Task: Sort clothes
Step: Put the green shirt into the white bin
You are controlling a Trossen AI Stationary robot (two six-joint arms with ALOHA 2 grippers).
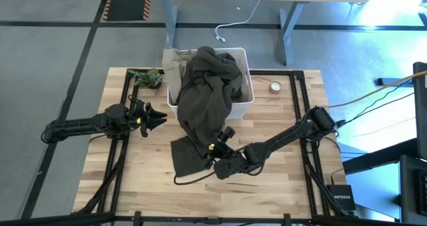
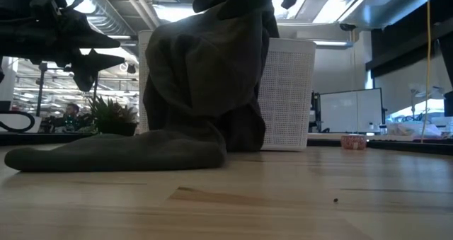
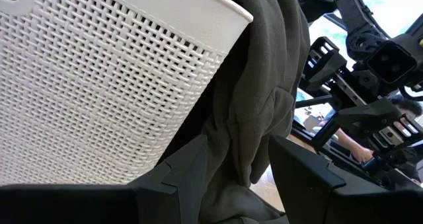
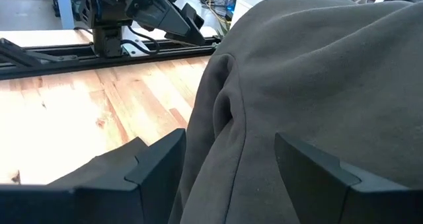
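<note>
Right gripper (image 1: 215, 151) hovered well above the table (image 1: 280, 186) at the near end of the dark olive-brown garment (image 1: 207, 93), its fingers (image 4: 155, 161) spread wide on either side of a fold, though whether they touched the cloth was hard to judge. That garment hung out of the white bin (image 1: 241, 106) at the table's far side, draped down its front wall and pooled on the wood. Left gripper (image 1: 159, 119) waited beside the bin, fingers parted, holding nothing.
</note>
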